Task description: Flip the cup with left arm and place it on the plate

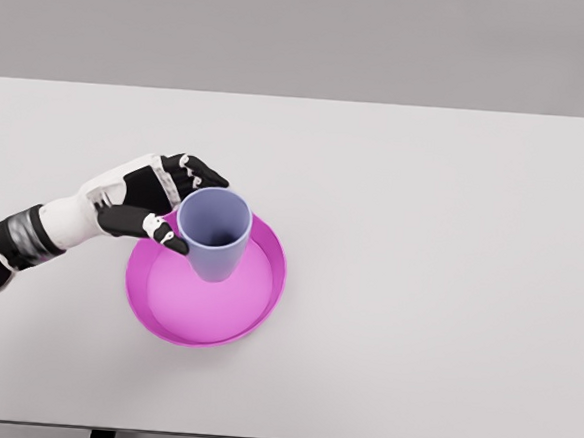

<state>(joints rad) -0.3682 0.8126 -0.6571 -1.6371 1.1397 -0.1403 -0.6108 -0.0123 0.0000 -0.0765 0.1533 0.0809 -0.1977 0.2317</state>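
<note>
A: Well, in the head view, where is the cup (214, 234) found?

B: It is seen upright, mouth up, inside the pink plate (170, 311) toward its upper edge. Whether its base is resting on the plate cannot be told for certain.

A: And the left robot hand (158, 205)?

B: It is held against the cup's left side near the rim, thumb to the front and fingers curled behind the wall, so the cup appears gripped, though how firmly cannot be judged. The right arm is not shown.

A: How is the cup expected to handle?

B: It is judged light, stiff and smooth-walled, so some slipping may be expected. The tapered wall just below the rim is the sensible place to be held.

A: What room is left for moving?

B: The plate's raised rim is close under the thumb and should be cleared on withdrawal. The white desk (451, 240) is bare to the right and behind, and its edges are well apart from the plate.
</note>
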